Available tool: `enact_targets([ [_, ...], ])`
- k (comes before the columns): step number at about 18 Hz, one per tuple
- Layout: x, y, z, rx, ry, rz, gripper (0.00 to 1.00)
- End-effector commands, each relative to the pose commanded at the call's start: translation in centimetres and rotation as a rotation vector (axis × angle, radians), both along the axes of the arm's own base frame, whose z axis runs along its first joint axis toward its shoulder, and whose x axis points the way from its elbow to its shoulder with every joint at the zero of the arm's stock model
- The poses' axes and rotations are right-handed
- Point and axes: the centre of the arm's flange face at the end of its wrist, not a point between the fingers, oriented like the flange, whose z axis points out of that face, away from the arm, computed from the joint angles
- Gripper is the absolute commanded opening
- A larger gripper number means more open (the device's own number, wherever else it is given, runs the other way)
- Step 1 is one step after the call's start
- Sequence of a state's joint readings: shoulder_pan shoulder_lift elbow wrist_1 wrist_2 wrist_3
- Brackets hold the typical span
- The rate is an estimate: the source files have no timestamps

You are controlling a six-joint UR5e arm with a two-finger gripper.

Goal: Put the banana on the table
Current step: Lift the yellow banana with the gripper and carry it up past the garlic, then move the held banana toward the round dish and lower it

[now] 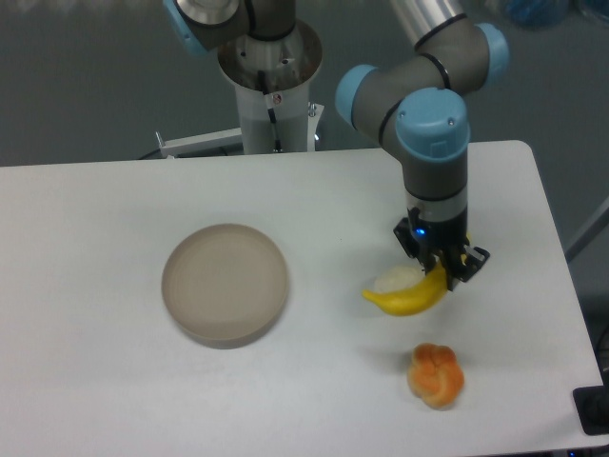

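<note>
The bright yellow, curved banana (407,296) hangs tilted, held near its middle, raised over the plain white bench (114,381), its left tip pointing down-left.

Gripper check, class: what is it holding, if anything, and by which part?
The gripper is shut on the banana, gripping it near its middle, with much of the fruit sticking out to the left.

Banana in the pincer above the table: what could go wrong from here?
1. The pincer grips the banana near its middle, so the free ends could swing or the fruit slip out.
2. The banana overlaps the cream fruit in this view; lowering straight down might land on it or knock it rolling.
3. The plate lies to the left; drifting that way risks missing the bare table.
</note>
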State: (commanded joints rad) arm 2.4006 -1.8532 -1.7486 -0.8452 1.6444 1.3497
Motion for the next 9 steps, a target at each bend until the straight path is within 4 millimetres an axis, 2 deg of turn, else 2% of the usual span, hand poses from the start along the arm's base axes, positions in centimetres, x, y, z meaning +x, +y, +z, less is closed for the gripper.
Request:
enact_targets([
  [2, 0.77, -0.71, -0.21, -0.008, -0.006, -0.009, 0.39],
  [4, 1.11, -0.46, -0.31, -0.008, -0.008, 0.005, 0.39],
  [7, 1.41, -0.21, -0.53, 0.023, -0.026, 0.117, 0.38],
  [9, 0.87, 0.15, -0.35, 0.044, -0.031, 0.165, 0.38],
])
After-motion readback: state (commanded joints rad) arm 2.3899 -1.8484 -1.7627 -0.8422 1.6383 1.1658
